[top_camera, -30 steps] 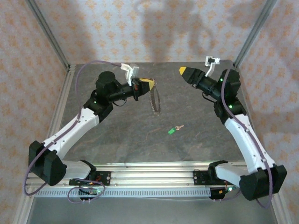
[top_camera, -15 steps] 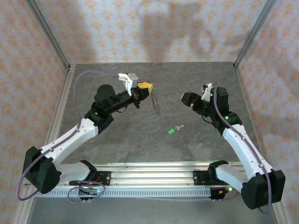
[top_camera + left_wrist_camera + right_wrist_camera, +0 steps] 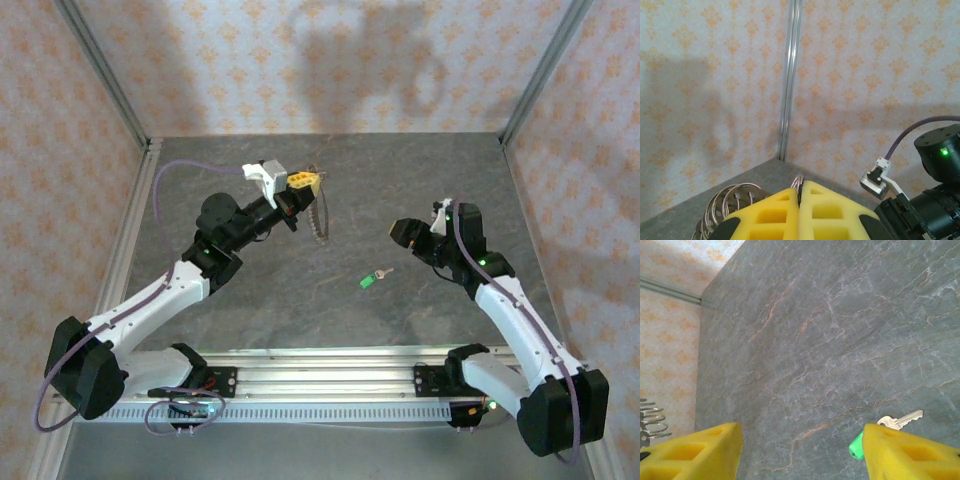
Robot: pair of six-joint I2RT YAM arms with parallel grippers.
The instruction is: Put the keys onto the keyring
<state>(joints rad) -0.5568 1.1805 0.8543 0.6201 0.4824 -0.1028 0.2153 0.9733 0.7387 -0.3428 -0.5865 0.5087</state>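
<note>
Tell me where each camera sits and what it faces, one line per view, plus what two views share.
Top external: above and behind the bases, looking down on the table; both arms, left gripper and right gripper show.
Left wrist: faces the patterned wall; its yellow fingers shut on the keyring.
Right wrist: faces down at the table; its fingers open, green key beside one.
Shared: top external and right wrist both show the green key.

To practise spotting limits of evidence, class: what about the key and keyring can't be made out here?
- Left wrist: keyring mostly hidden behind the left gripper.
- Right wrist: key has its green head partly covered by a finger of the right gripper.
- Top: keyring's opening too thin to find.
</note>
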